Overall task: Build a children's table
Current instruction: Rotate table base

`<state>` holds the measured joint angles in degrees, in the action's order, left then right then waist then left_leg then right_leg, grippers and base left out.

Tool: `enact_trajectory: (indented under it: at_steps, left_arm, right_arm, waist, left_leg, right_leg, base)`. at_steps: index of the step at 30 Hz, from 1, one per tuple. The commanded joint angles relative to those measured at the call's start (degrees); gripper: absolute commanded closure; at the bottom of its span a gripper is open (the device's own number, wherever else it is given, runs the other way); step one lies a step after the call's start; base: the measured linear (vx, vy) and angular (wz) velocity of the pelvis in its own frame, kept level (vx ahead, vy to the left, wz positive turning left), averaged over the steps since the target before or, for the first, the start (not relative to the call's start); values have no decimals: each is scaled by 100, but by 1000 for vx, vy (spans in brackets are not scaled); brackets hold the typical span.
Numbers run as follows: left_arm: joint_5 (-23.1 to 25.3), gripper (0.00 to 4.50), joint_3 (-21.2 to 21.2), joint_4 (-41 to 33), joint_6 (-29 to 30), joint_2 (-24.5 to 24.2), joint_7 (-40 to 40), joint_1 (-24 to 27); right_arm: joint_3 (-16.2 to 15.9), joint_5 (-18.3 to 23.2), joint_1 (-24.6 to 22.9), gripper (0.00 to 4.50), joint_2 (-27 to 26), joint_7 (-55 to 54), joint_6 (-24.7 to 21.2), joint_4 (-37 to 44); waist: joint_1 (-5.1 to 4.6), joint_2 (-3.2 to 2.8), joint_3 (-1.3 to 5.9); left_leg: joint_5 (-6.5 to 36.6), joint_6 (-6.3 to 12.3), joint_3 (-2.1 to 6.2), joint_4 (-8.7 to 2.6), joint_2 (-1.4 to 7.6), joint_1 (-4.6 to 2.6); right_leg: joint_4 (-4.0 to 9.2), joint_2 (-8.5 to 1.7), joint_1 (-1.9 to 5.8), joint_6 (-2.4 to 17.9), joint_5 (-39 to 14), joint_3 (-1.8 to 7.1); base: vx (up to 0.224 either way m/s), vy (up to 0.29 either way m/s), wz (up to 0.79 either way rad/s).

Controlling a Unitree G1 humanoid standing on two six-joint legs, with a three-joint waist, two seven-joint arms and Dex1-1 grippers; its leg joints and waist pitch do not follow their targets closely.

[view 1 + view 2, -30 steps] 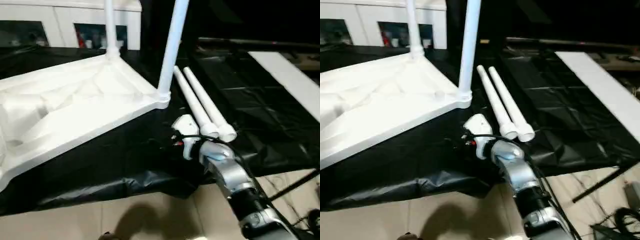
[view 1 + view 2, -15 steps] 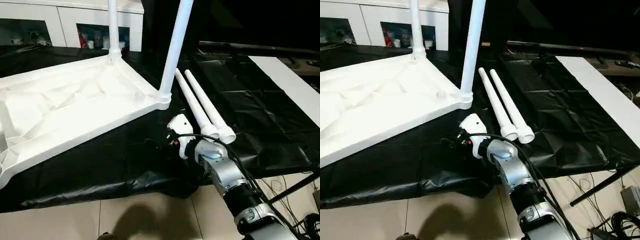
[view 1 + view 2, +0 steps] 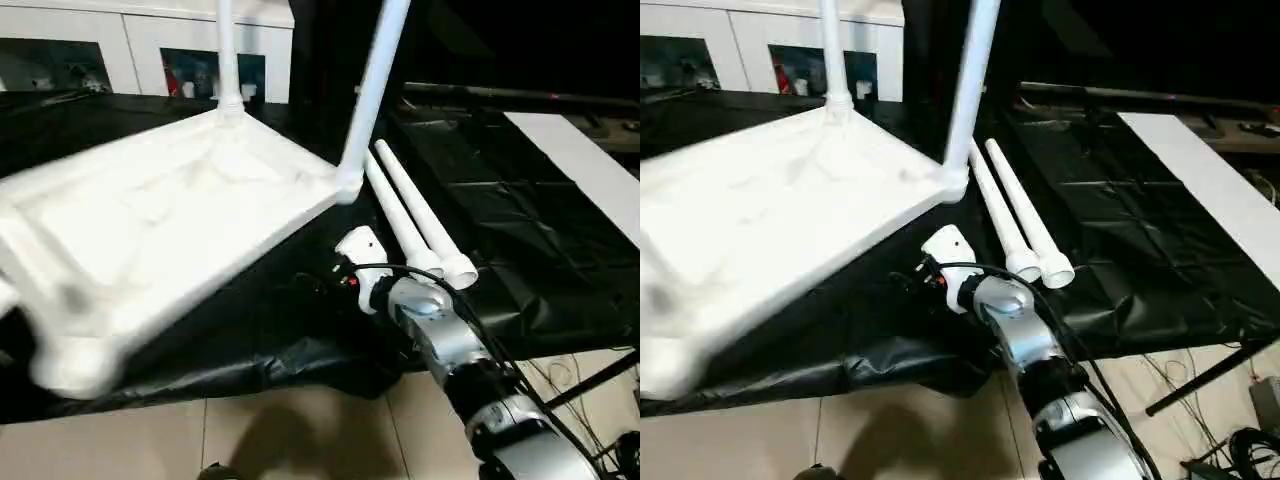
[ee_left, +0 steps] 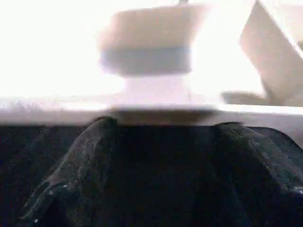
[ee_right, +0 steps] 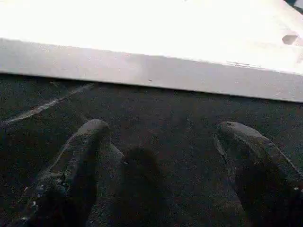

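Note:
The children's table lies upside down on the black sheet. Its white tabletop (image 3: 180, 220) lies flat on the sheet, with the near-left corner (image 3: 65, 365) blurred as it slides. Two white legs (image 3: 375, 90) stand up from its far corners. Two more legs (image 3: 415, 215) lie side by side on the sheet just right of it. My right arm (image 3: 440, 340) reaches in low towards the tabletop's near edge. My right gripper (image 5: 163, 127) is open over the sheet, a little short of that edge (image 5: 156, 71). My left gripper (image 4: 165, 125) is open, fingertips close up against the tabletop's rim (image 4: 156, 106).
A white glass-door cabinet (image 3: 150, 50) stands behind the work surface. The black sheet (image 3: 520, 250) hangs over the front edge above a tan floor (image 3: 300, 430). A long white board (image 3: 590, 170) lies at the far right. A black stand leg (image 3: 590, 375) and cables sit at the lower right.
The tabletop has slid and turned flat on the sheet: its near-left corner has moved to the right, and its far-right corner has shifted away from me and to the right. My right arm has hardly moved.

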<state>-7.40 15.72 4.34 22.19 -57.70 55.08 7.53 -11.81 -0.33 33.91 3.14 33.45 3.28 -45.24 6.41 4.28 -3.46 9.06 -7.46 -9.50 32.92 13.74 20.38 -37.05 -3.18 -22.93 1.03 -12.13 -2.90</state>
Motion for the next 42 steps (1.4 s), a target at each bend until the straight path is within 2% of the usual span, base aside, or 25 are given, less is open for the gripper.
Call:
enact_trajectory:
  at_steps: [1,2,7,10,15,17,20,22,23,24,25,28,29,30,31,32,33,35,36,37,38,39,42]
  left_arm:
    - [-267,60,-73,-528,130,34,125,-44]
    - [-288,60,-82,-593,157,35,138,-42]
    - [-493,60,-393,-1316,276,190,231,-169]
    - [-479,60,-618,-1463,313,256,285,-270]
    - [-348,60,-1043,-1642,276,504,191,-592]
    - [-433,60,-1046,-1650,252,581,131,-863]
    - [-587,60,-1081,-1576,484,201,558,-1095]
    - [-496,60,-1132,-1518,410,-85,780,-1131]
    - [-397,60,-1141,-1477,258,-184,819,-1161]
    - [-342,60,-1143,-1451,167,-228,829,-1181]
    - [-258,60,-1161,-1417,52,-368,929,-1215]
    - [-147,60,-1185,-1386,-95,-522,1025,-1221]
    - [15,60,-1210,-1346,-363,-802,1225,-1117]
    - [237,60,-1240,-1282,-700,-1062,1361,-1009]
    - [430,60,-1263,-1222,-997,-1272,1462,-911]
    - [502,60,-1314,-1162,-1139,-1368,1566,-877]
    - [501,60,-1367,-1120,-1182,-1414,1619,-886]
    - [501,60,-1367,-1120,-1182,-1414,1619,-886]
    - [535,60,-1467,-1046,-1269,-1399,1616,-926]
    - [535,60,-1467,-1046,-1269,-1399,1616,-926]
    - [753,60,-1766,-795,-1516,-1377,1567,-1041]
    - [753,60,-1766,-794,-1516,-1377,1566,-1041]
    - [953,60,-1978,-534,-1655,-1253,1470,-1237]
  right_arm:
    - [94,-35,163,65,90,-85,64,-166]
    - [98,-35,183,65,90,-93,68,-200]
    - [102,-76,374,65,58,-159,160,-607]
    - [104,-101,417,65,16,-157,196,-699]
    - [77,-95,502,65,-98,-124,323,-852]
    - [68,-32,477,65,-127,33,383,-783]
    - [42,-9,385,65,-67,218,419,-610]
    - [23,-11,338,65,-21,307,453,-525]
    - [11,53,294,65,8,494,447,-424]
    - [4,94,271,65,21,610,441,-366]
    - [-7,175,212,65,75,827,431,-192]
    - [-10,288,151,65,129,1073,378,11]
    - [-38,473,51,65,232,1444,231,385]
    - [-108,683,-65,65,388,1914,-9,853]
    - [-174,857,-162,65,518,2312,-223,1246]
    - [-265,943,-229,65,660,2594,-369,1572]
    - [-315,966,-260,65,737,2736,-439,1737]
    - [-315,966,-260,65,737,2736,-439,1737]
    - [-400,989,-285,65,850,2896,-539,1961]
    - [-400,989,-285,65,850,2896,-539,1961]
    - [-600,959,-311,65,1090,3193,-758,2477]
    - [-600,959,-311,65,1091,3194,-759,2479]
    - [-686,930,-318,65,1196,3338,-906,2810]
  waist:
    - [-56,-257,295]
    - [-57,-235,294]
    - [-58,-228,305]
    - [-82,-214,325]
    - [-159,-237,357]
    - [-162,-244,378]
    - [-158,-228,378]
    - [-167,-218,358]
    - [-166,-244,348]
    - [-166,-234,347]
    - [-155,-268,348]
    - [-162,-263,343]
    - [-151,-294,331]
    - [-151,-292,343]
    - [-122,-315,308]
    - [-131,-312,303]
    - [-114,-326,306]
    - [-110,-320,306]
    - [-107,-351,304]
    - [-111,-339,307]
    - [-105,-416,314]
    - [-94,-369,310]
    - [-94,-358,324]
  left_leg:
    - [2358,-190,-18,-437,-29,-119]
    - [2336,-187,-29,-431,-29,-123]
    - [2176,-196,-46,-411,-33,-111]
    - [1968,-207,-44,-408,-48,-68]
    - [1701,-221,-53,-379,-59,-48]
    - [1566,-207,-57,-363,-61,-46]
    - [1512,-191,-63,-351,-75,-53]
    - [1588,-165,-58,-360,-77,-50]
    - [1645,-193,-57,-362,-69,-61]
    - [1681,-182,-64,-362,-68,-65]
    - [1685,-162,-55,-362,-68,-59]
    - [1769,-162,-52,-370,-53,-68]
    - [1876,-142,-47,-379,-60,-81]
    - [1866,-147,-40,-373,-49,-79]
    - [1995,-52,-24,-389,-55,-77]
    - [2040,-21,-26,-401,-35,-80]
    - [2075,-56,-38,-394,-25,-106]
    - [2101,-102,-40,-399,-29,-100]
    - [2142,-140,-29,-401,-35,-105]
    - [2156,-160,-29,-401,-36,-103]
    - [2178,-190,-16,-398,-44,-116]
    - [2184,-159,-31,-391,-41,-132]
    - [2034,-161,-26,-389,-52,-105]
  right_leg:
    - [515,-337,126,998,-1500,270]
    - [519,-335,120,992,-1504,272]
    - [500,-317,120,974,-1394,271]
    - [464,-306,169,940,-1187,262]
    - [422,-296,205,1032,-746,257]
    - [403,-297,225,1075,-519,257]
    - [390,-284,232,1096,-439,254]
    - [409,-276,226,1054,-620,257]
    - [414,-279,213,1050,-713,264]
    - [430,-278,215,1050,-742,266]
    - [434,-279,225,1037,-720,270]
    - [426,-281,211,1056,-746,269]
    - [468,-269,209,1039,-838,265]
    - [439,-279,217,1030,-810,268]
    - [495,-253,234,932,-925,259]
    - [481,-248,219,886,-1009,266]
    - [480,-270,183,928,-1106,274]
    - [480,-280,182,989,-1183,275]
    - [476,-276,171,1027,-1218,272]
    - [470,-282,170,1034,-1209,273]
    - [464,-284,166,1058,-1187,274]
    - [481,-260,168,1018,-1124,271]
    - [458,-277,191,1026,-1040,280]
  base:
    - [0,0,0]
    - [0,0,0]
    - [0,0,0]
    - [0,0,0]
    - [0,0,0]
    - [0,0,0]
    - [0,0,0]
    - [0,0,0]
    - [0,0,0]
    - [0,0,0]
    - [0,0,0]
    - [0,0,0]
    - [0,0,0]
    - [0,0,0]
    - [0,0,0]
    - [0,0,0]
    - [0,0,0]
    - [0,0,0]
    - [0,0,0]
    - [0,0,0]
    - [0,0,0]
    - [0,0,0]
    - [0,0,0]
